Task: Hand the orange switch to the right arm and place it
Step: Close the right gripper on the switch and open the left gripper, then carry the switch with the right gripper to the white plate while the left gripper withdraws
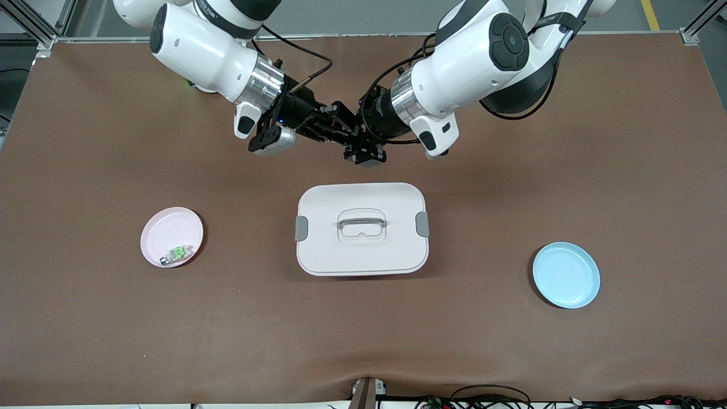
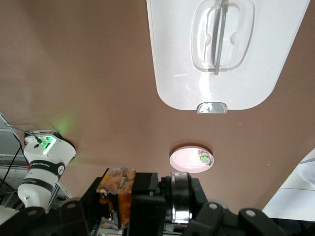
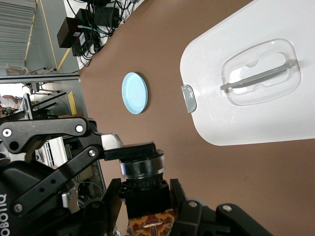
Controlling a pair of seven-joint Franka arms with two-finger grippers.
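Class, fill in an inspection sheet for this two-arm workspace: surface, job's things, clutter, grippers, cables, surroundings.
Surface: brown table mat.
Job's things: medium-sized black cylindrical orange-marked switch, held between both grippers in the air.
Clutter: white lidded box with clear handle; pink plate holding a small silver-and-green part; light blue plate.
Grippers: left gripper and right gripper both shut on the switch.
Cables: black leads at the table's near edge.
Surroundings: aluminium frame.

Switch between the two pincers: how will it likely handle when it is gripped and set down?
The switch looks rigid: the left pincer and right pincer both clamp it without visible bending, so it probably tolerates a firm grip. Its round body and smooth metal ring suggest it may slip, or roll if laid sideways.
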